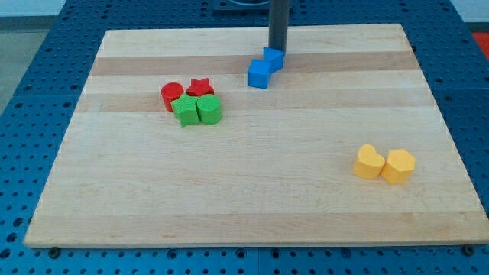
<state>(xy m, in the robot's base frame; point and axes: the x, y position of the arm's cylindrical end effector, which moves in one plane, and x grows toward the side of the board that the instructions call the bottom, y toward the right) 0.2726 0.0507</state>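
My tip (276, 50) comes down at the view's top centre and touches the upper edge of a small blue block (273, 58). A blue cube (260, 74) sits against that block's lower left. To the left lies a tight cluster: a red cylinder (172, 95), a red star (200, 87), a green star (184, 111) and a green cylinder. At the lower right two yellow blocks rest side by side, a rounded one (369, 162) and a hexagonal one (399, 166).
The wooden board (244, 206) lies on a blue perforated table (30, 84) that shows on all sides of it.
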